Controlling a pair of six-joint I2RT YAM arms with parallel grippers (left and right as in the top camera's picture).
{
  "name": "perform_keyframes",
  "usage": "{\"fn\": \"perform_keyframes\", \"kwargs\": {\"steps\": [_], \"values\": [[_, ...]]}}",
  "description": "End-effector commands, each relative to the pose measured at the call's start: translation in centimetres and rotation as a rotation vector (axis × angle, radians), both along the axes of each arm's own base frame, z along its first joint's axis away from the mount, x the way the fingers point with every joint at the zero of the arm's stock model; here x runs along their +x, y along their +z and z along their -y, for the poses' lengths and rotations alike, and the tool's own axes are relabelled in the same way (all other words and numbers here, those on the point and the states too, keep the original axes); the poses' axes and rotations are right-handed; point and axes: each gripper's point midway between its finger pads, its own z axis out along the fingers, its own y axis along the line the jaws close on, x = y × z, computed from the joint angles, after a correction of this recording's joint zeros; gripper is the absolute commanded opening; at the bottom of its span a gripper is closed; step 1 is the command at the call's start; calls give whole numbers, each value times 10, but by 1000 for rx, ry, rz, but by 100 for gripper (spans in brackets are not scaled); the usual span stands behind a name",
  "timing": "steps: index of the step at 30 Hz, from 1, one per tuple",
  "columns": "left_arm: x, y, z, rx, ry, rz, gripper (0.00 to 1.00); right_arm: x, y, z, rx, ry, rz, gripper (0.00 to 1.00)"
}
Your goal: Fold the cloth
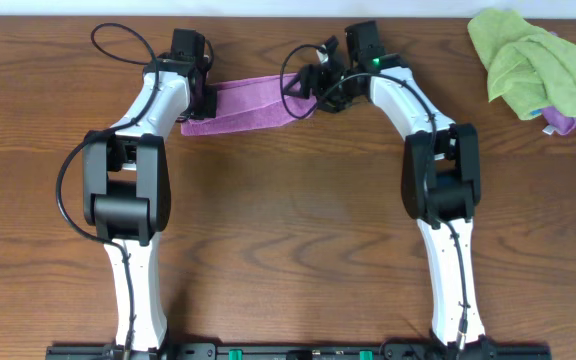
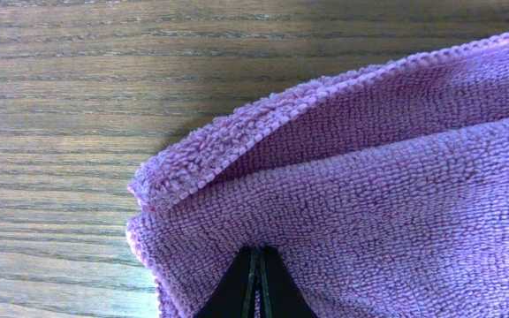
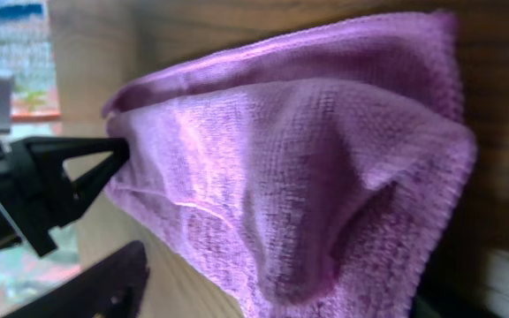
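Note:
The purple cloth (image 1: 243,105) lies as a folded strip on the far part of the table, stretched between my two grippers. My left gripper (image 1: 206,100) is shut at the strip's left end; in the left wrist view its closed fingertips (image 2: 259,265) rest on the doubled layers of cloth (image 2: 369,177). My right gripper (image 1: 303,85) is at the strip's right end. In the right wrist view the cloth (image 3: 307,159) hangs bunched between the spread jaws of the right gripper (image 3: 281,283). Bare table shows between the cloth and the left finger (image 3: 104,283).
A crumpled lime-green cloth (image 1: 528,60) lies at the far right corner, with a bit of purple fabric (image 1: 560,122) poking out under it. Both arm bases stand at the near edge of the wooden table (image 1: 288,230).

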Motion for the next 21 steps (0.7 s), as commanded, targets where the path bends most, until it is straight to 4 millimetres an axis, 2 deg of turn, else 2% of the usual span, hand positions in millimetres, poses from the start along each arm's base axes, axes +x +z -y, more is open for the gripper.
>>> {"fn": "perform_keyframes", "kwargs": {"steps": [1,2,3,7,8,14,16,21], "values": [[-17,-45,0,-12,12,-104,6,-16,-65,9,-126,-41,-109,48],[-18,-45,0,-12,12,-104,6,-15,-66,11,-135,-46,-107,41],[-18,-45,0,-12,12,-104,6,-14,-68,13,-148,-53,-103,30],[-18,-45,0,-11,11,-108,6,-11,-71,18,-180,-69,-94,4],[-19,-45,0,-11,11,-109,6,-11,-71,18,-181,-69,-93,2],[-22,-46,0,-10,11,-122,6,-8,-65,27,-182,-74,-85,2],[-24,-46,1,-15,9,-131,6,-6,-55,32,-187,-59,-60,2],[-27,-47,12,-77,2,-145,6,-1,-16,45,-227,-26,36,2]]}}
